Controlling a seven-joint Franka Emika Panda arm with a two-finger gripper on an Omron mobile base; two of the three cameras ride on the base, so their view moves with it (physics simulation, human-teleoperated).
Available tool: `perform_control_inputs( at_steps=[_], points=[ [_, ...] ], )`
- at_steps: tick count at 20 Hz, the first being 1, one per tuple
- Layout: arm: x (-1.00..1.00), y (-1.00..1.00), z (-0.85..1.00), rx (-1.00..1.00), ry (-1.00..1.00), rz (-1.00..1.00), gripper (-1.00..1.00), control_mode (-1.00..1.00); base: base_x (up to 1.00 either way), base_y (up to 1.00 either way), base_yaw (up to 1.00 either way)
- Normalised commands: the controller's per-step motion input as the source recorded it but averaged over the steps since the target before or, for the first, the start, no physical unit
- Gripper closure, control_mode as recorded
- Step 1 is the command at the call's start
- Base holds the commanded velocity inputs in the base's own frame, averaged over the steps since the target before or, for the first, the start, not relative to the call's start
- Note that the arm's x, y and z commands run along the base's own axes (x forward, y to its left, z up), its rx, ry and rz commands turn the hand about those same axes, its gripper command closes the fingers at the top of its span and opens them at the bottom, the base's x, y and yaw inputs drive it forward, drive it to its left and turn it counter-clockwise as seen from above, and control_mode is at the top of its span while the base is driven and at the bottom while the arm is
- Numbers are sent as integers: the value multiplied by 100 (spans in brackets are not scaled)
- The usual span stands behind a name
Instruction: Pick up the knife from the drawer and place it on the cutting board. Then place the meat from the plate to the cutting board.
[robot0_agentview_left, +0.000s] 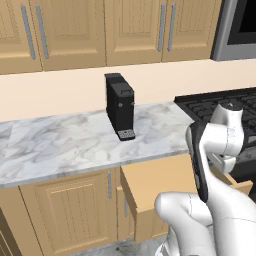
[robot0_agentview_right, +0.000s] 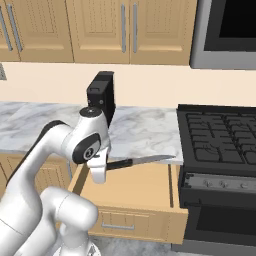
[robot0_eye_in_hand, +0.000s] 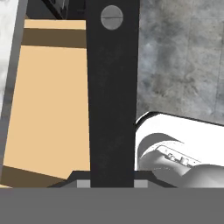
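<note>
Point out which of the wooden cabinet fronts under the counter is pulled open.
The drawer beside the stove; it juts out below the claw holding the knife, while the door left of it sits flush.

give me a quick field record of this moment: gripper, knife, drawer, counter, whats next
gripper: gripper shut on the knife's dark handle, above the open drawer
knife: knife held roughly level, grey blade pointing toward the stove
drawer: drawer pulled out, light-wood floor showing
counter: marble counter with a black coffee machine standing upright
next: probably carry the knife to the cutting board
</note>
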Motion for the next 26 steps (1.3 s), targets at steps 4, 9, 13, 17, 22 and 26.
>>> perform_control_inputs(
  at_steps=[4,9,13,17,22,26],
  points=[
    [-6,16,17,-10,6,1,100,-100,0,0,0],
    [-7,1,1,0,-6,0,100,-100,0,0,0],
    [0,0,0,0,0,0,100,100,-65,-5,0],
    [0,0,0,0,0,0,100,100,-64,5,4],
    [0,0,0,0,0,0,100,100,-49,4,12],
    [0,0,0,0,0,0,100,100,-44,1,20]
  ],
)
